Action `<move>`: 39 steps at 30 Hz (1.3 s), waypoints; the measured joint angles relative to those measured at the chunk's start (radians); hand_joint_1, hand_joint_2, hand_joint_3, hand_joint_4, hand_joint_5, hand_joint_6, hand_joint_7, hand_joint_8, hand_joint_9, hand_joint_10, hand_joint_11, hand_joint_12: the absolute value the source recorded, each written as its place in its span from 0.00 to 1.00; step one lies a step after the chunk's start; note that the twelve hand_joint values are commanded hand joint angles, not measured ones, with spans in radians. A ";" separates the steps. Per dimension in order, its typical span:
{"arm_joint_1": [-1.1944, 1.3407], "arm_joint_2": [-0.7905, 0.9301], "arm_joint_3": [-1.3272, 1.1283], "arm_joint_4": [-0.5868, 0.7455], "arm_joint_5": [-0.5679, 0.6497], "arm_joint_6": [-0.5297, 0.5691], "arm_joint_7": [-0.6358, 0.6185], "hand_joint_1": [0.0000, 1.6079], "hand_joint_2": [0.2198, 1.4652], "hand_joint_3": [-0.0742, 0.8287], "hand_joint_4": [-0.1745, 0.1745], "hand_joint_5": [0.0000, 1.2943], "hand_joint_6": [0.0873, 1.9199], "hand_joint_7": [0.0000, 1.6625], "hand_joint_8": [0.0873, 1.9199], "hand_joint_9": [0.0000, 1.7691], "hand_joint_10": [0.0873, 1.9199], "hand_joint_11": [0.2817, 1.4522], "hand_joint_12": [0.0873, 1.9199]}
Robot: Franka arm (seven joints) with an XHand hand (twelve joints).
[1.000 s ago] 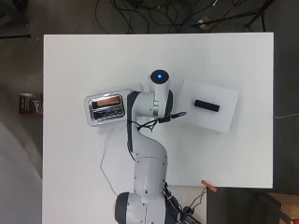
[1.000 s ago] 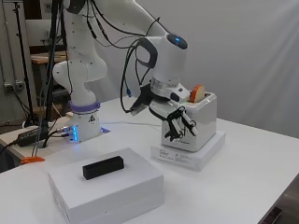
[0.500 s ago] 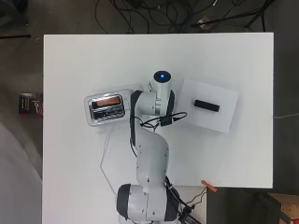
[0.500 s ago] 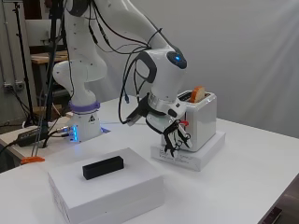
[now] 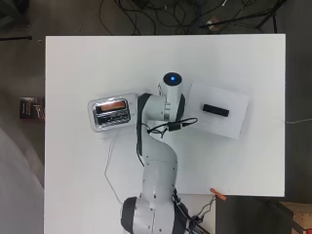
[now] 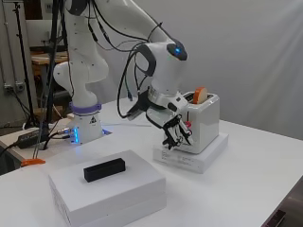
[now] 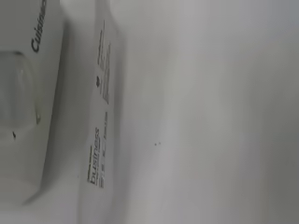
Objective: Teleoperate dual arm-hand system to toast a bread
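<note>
Beside toaster (image 6: 204,124), hand (image 6: 174,133), side-view only.

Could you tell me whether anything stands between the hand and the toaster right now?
Nothing visible does. In the side view the hand hangs with curled fingers right at the end face of the toaster, the bread standing up out of its slot.

The toaster (image 6: 203,122) stands on a flat box (image 6: 191,155) on one side of the table (image 6: 246,189). A slice of bread (image 6: 200,95) sticks up out of a slot in the top of the toaster. The hand (image 6: 174,133) is just beside the toaster's near end. Well apart from the toaster, on the other side of the arm, lies a bigger box (image 5: 219,116). A small block (image 5: 215,110) lies on top of it.
</note>
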 joint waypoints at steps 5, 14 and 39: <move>0.005 -0.097 0.015 -0.033 -0.017 0.030 0.049 0.00 0.77 0.08 0.34 0.28 0.00 0.46 0.00 0.50 0.02 0.31 0.03; 0.014 -0.062 0.059 -0.040 -0.010 0.025 0.017 0.01 0.73 0.08 0.20 0.29 0.00 0.53 0.56 0.57 0.74 0.25 0.81; 0.014 -0.140 0.059 -0.043 0.059 0.001 0.036 0.00 0.69 0.09 0.28 0.40 0.00 0.54 0.37 0.57 0.47 0.33 0.43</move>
